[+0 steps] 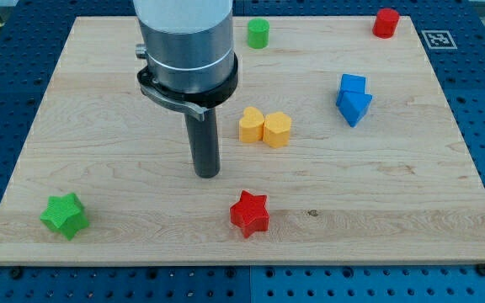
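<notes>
Tip: my tip (206, 174) rests on the wooden board (411, 202) at centre-left, touching no block — a bare rod, no jaws to open or close.
Nearest: red star (249, 213) lower right; two touching yellow blocks (265, 127) right.
Farther: green star (64, 215) lower left; green cylinder (258, 33), red block (386, 23) along the top; blue pair (354, 98) right.
Care: any push wants square contact — stars twist off-centre.

Single raised view across board (99, 220)
</notes>
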Robot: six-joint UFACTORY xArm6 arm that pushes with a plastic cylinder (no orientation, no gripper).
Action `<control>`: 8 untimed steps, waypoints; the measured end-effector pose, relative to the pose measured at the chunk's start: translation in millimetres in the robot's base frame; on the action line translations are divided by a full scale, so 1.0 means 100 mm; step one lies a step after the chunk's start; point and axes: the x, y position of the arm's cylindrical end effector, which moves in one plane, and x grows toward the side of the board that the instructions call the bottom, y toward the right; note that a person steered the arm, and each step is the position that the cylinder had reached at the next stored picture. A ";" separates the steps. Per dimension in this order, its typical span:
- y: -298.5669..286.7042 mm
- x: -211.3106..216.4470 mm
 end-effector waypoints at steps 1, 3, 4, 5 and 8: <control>0.00 0.01; 0.35 0.01; 0.49 0.01; 0.51 0.01; 0.51 0.05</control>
